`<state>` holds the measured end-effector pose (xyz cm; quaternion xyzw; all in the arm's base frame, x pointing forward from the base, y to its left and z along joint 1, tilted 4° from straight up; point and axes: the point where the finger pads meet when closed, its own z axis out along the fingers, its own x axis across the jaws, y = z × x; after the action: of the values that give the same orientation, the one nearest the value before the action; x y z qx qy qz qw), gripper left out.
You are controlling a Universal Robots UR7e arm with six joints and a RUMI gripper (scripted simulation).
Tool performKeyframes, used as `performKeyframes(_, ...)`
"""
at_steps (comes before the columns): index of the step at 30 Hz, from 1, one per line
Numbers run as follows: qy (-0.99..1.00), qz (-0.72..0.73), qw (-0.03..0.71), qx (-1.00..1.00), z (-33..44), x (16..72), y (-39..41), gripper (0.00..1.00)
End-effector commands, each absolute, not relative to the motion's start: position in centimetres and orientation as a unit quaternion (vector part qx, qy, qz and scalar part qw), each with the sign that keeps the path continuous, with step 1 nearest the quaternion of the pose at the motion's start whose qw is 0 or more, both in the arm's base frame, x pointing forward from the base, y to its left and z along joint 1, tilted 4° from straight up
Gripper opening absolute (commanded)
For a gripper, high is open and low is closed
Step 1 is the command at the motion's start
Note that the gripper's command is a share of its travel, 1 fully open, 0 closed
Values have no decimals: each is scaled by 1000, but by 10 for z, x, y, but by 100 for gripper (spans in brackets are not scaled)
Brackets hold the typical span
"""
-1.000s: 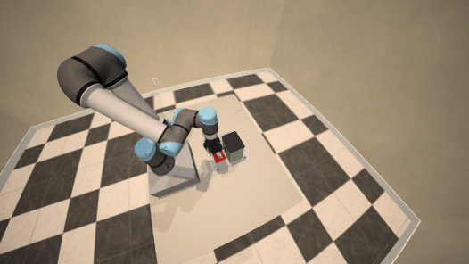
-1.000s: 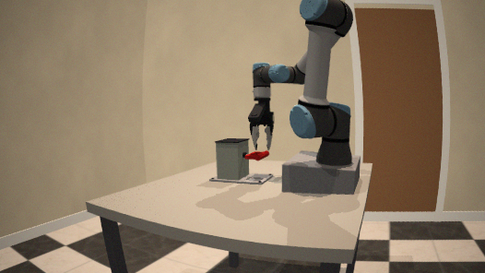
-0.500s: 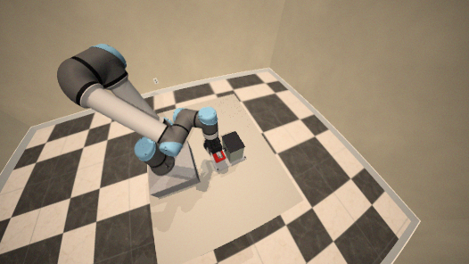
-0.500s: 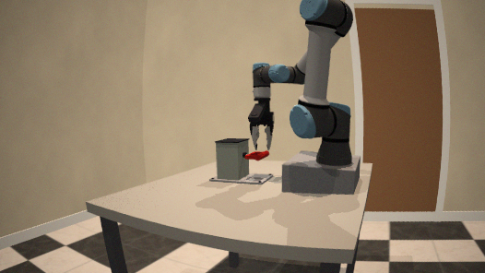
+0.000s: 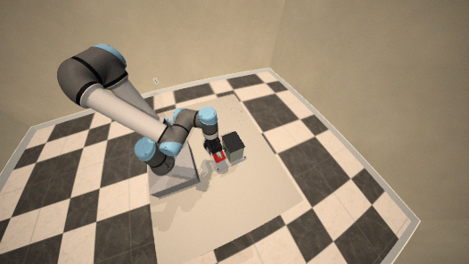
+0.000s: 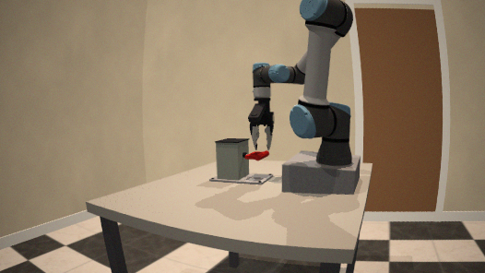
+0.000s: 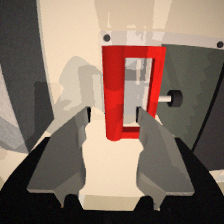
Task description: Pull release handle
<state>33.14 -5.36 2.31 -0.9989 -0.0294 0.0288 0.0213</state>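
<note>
Red D-shaped release handle (image 7: 131, 90) waits just under a partly open, empty two-jaw gripper (image 6: 261, 144).

The red plastic-looking loop sticks out sideways on a thin pin from the grey metal box (image 6: 231, 160) with the dark lid, which is bolted to a light base plate (image 6: 258, 178) near the middle of the beige table (image 6: 194, 217); that mounting leaves the loop hanging free above the plate so fingers can close around its outer bar. In the wrist view the handle fills the upper centre of the frame, its near end lying between the two grey fingertips, which flank it without touching. The jaws stand moderately apart, gripping nothing. The pull has not yet begun, judging by the handle sitting close to the box.
</note>
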Motion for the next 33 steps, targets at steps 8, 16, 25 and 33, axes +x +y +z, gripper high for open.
performKeyframes(8,-29,28,21,-999,23,332,-54,32)
performKeyframes(16,-29,28,21,-999,21,332,-54,32)
performKeyframes(25,-29,28,21,-999,15,331,-53,32)
performKeyframes(33,-29,28,21,-999,7,331,-53,32)
